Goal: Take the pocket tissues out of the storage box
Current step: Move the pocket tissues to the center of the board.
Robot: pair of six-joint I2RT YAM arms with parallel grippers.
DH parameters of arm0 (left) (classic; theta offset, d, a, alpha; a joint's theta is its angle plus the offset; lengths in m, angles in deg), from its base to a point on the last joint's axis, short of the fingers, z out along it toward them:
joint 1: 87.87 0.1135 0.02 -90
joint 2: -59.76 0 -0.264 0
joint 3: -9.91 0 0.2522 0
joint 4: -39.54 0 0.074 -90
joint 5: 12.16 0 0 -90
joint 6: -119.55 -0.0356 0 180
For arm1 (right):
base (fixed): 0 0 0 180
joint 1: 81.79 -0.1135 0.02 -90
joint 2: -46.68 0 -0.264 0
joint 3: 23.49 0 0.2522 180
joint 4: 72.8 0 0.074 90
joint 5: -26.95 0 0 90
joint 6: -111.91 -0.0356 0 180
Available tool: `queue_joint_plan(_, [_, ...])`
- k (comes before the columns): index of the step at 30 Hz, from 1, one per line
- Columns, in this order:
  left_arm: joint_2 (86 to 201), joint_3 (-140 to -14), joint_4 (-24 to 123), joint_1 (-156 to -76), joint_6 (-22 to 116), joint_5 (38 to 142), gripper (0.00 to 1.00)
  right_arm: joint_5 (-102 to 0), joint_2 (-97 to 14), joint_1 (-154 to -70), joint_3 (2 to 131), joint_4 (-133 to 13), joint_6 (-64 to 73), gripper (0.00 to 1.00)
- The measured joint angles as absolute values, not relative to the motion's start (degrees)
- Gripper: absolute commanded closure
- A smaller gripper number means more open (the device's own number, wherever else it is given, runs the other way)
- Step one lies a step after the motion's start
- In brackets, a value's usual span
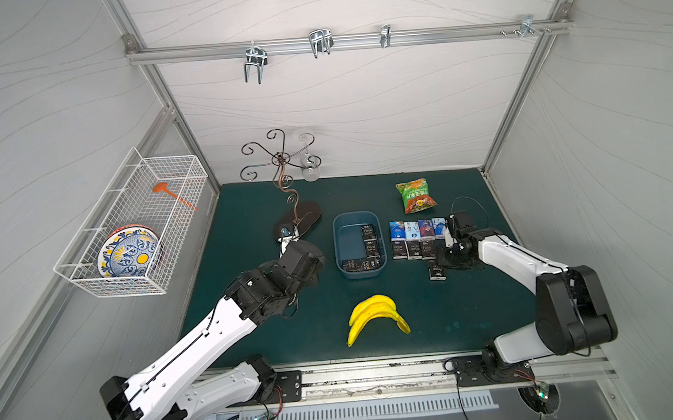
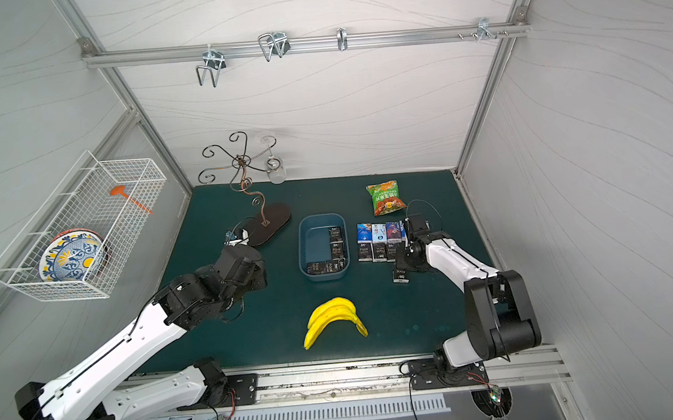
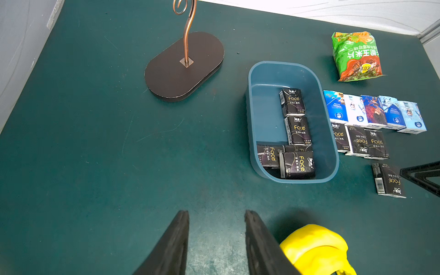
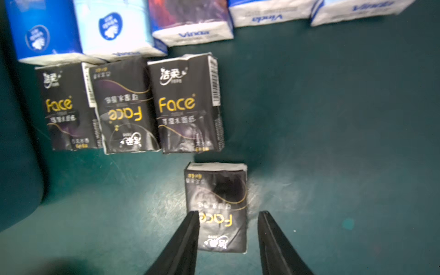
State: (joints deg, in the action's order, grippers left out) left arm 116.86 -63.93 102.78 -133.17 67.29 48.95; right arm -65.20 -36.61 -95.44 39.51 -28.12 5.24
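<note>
The blue-grey storage box (image 1: 357, 215) (image 3: 250, 95) sits mid-mat with several black pocket tissues (image 1: 370, 241) (image 3: 297, 131) still inside, along its right and near sides. More packs (image 1: 414, 238), blue/white and black, lie in two rows on the mat right of the box. A single black pack (image 1: 437, 271) (image 4: 216, 204) lies flat nearer the front. My right gripper (image 4: 228, 214) is open and straddles its near end, one finger beside it and a gap to the other. My left gripper (image 3: 216, 212) hovers open and empty over bare mat, left of the box.
A yellow banana bunch (image 1: 374, 313) lies in front of the box, close to my left fingers. A green-orange snack bag (image 1: 415, 195) is at the back right. A copper stand on a dark oval base (image 1: 299, 219) holds a wine glass (image 1: 311, 168). A white wire basket (image 1: 133, 229) hangs on the left wall.
</note>
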Motion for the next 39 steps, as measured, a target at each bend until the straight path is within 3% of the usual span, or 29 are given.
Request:
queue_joint_plan(18, [116.38, -64.04, 102.82, -133.17, 66.78, 50.13, 0.57, -77.26, -47.01, -95.94, 46.61, -19.11, 7.38, 0.58])
queue_joint_plan(29, [113.84, -64.06, 103.00, -133.17, 66.26, 50.72, 0.57, -79.12, -50.03, -91.66, 49.63, -18.26, 8.74, 0.59])
queue_joint_plan(39, [114.34, -64.08, 103.48, -133.32, 66.35, 50.64, 0.57, -82.47, -55.12, -94.21, 55.16, -18.26, 12.91, 0.62])
